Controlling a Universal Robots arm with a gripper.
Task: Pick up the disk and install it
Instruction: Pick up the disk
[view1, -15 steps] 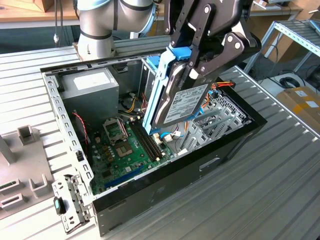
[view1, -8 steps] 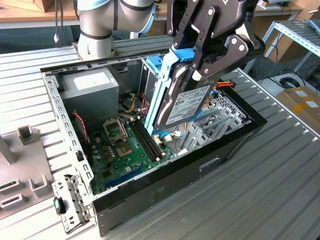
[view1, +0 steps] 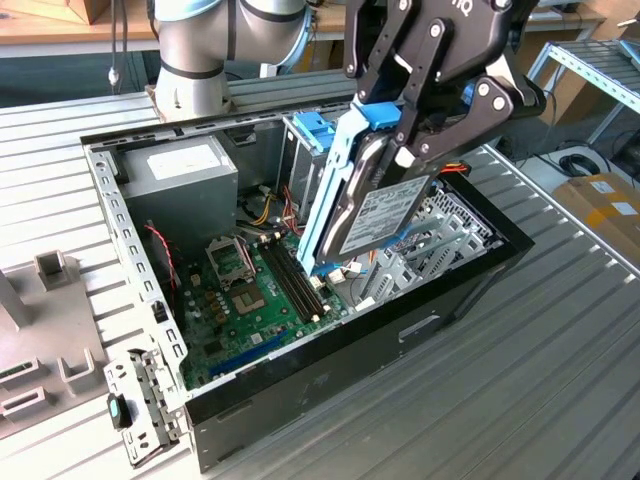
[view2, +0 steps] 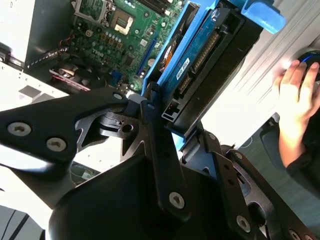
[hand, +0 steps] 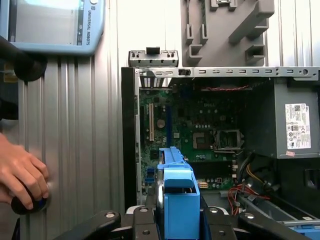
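Starting at the exterior view's left: power supply box (view1: 185, 178) tucked in the corner of the open computer case (view1: 330, 370), motherboard (view1: 240, 300) bare beside it. Mid-case now: gripper (view1: 402, 150) clamped on the disk (view1: 378, 218), held above the boards, steeply tilted, blue rails (view1: 325, 200) showing. Probably angled for the metal bay (view1: 445, 225) rightward. Not seated yet.

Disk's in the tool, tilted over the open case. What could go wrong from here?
1. The disk hangs tilted in the tool above the motherboard; a slip would likely drop it onto the board.
2. Loose wires lie inside the case near the disk and may snag it.
3. A hand rests on the table beside the case, possibly within the arm's sweep.
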